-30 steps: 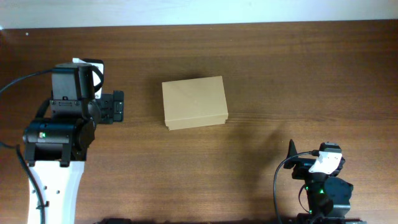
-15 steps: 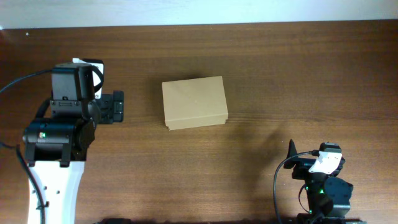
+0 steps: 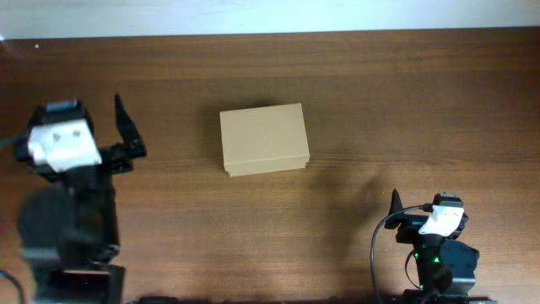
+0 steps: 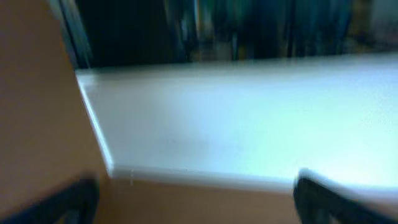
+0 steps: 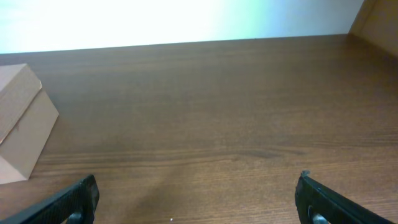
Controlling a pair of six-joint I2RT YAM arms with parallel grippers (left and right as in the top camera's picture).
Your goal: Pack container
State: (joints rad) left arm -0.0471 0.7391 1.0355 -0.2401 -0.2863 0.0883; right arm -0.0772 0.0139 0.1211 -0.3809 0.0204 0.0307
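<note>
The cardboard box [image 3: 264,139] lies shut, flap down, on the wooden table [image 3: 396,93]; the left gripper [image 4: 198,202] hangs well off to the box's left, fingers spread with nothing between them, its wrist view blurred; the right gripper [image 5: 198,205] sits well apart from the box's near right corner, fingers likewise spread and empty.
</note>
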